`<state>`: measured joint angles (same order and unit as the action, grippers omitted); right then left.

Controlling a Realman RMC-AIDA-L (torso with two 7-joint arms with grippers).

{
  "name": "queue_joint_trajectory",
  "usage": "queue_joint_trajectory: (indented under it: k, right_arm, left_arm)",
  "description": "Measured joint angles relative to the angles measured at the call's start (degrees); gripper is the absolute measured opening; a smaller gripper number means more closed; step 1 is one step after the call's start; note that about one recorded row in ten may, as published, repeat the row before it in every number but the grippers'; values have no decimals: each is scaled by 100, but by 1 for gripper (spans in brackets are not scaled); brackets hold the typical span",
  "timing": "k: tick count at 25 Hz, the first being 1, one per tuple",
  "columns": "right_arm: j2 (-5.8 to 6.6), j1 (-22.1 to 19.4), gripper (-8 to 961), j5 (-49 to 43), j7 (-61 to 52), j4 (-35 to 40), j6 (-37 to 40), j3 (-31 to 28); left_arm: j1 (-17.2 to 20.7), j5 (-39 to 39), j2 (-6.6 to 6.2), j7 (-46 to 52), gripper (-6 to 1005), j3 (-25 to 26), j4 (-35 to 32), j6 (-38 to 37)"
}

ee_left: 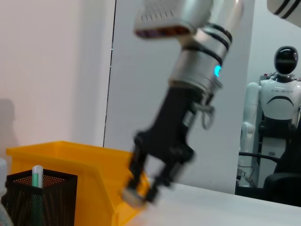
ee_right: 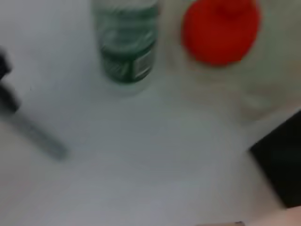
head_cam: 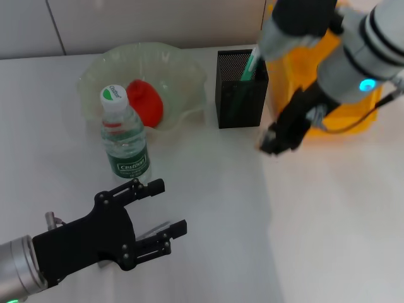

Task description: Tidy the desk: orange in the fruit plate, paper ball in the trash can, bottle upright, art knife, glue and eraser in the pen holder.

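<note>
Now the right gripper (head_cam: 273,144) hangs low over the table (head_cam: 328,214) just beside the pen holder (head_cam: 240,89), pinching a small pale block that is probably the eraser (ee_left: 133,197).

The orange (head_cam: 146,102) sits in the fruit plate (head_cam: 183,69), the bottle (head_cam: 124,136) stands upright in front of it, and the trash can (head_cam: 353,117) is behind the right arm. The left gripper (head_cam: 161,208) rests near the table's front edge, fingers spread and empty. The risk, as I judge it, is a slip: the block is held only at the fingertips, and clipping the mesh rim could knock it loose. The held piece is blurred, so its identity is uncertain; the paper ball is nowhere visible, and the holder's contents are hard to make out beyond one green-and-white stick.
</note>
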<state>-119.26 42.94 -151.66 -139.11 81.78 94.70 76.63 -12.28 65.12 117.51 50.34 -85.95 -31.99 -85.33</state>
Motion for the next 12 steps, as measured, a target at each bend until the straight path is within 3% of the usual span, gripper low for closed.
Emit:
queue_joint_trajectory:
  k: [5,12]
  right_arm:
    - [0,143,382,-358,-174,391,-482,-327]
    - [0,293,381,-554,-257,186,-1253,-350]
  left_arm:
    - [-62,0,16,2,769,-15,0,-1]
    - [-65,0,27,3,768,-17,0,-1]
